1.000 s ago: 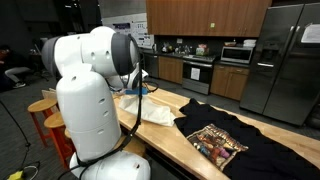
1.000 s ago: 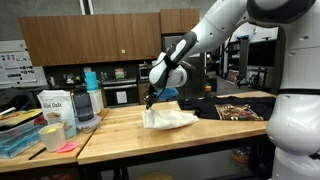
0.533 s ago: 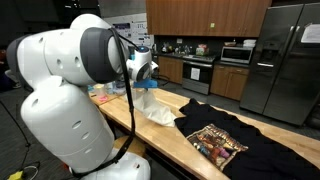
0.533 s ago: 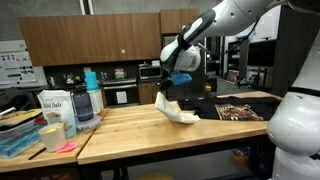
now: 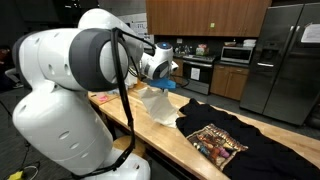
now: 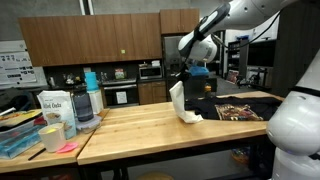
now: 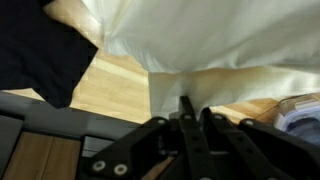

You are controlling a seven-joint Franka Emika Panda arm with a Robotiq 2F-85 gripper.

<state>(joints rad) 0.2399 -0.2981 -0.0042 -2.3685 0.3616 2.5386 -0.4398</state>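
While the pincer (image 7: 192, 108) is clamping shut on the white cloth (image 6: 180, 102), the cloth is hanging raised over the wooden tabletop (image 6: 130, 125), its lower end seemingly brushing the wood beside the black T-shirt (image 5: 225, 140). Lift is looking done; release is not yet happening.

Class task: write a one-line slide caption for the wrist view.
Shut fingers pinch a white cloth hanging over the wooden table, with a black garment to one side.

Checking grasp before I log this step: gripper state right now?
Gripper: shut on the white cloth, which hangs from its fingertips.
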